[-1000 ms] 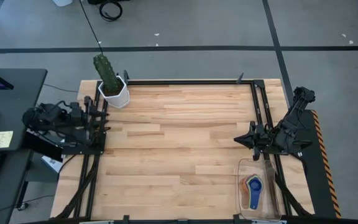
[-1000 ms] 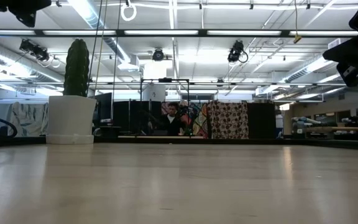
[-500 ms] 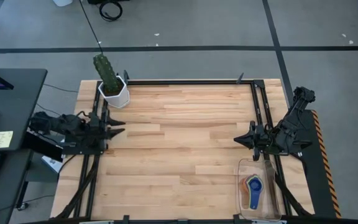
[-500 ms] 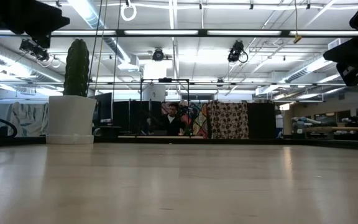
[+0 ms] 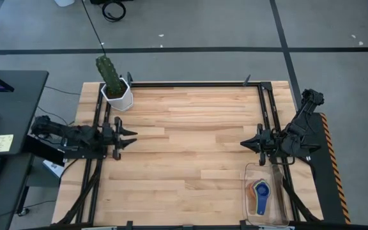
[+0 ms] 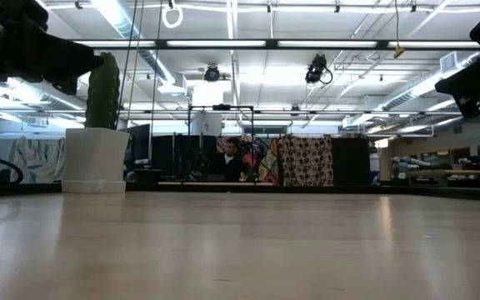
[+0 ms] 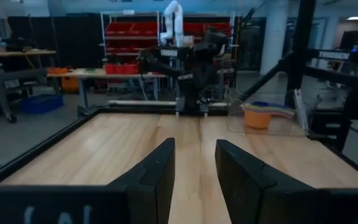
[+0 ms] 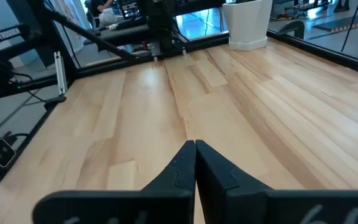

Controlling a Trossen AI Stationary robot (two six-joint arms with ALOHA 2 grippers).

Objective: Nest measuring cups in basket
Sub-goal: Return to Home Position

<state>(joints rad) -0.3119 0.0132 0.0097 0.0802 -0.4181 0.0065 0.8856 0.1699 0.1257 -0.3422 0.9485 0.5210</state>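
Left tool at 9 o'clock edge of worktop, raised off surface. Fingers part-open, narrow gap, holding nothing. Right tool at 3 o'clock edge, tips pointing toward 9 o'clock. Fingers pressed together, empty. Basket in 5 o'clock corner of worktop, just on 6 o'clock side of right tool. Measuring cups nested in one stack inside basket. Orange rim and blue handle show, handle toward 6 o'clock. White cactus pot at 11 o'clock corner.
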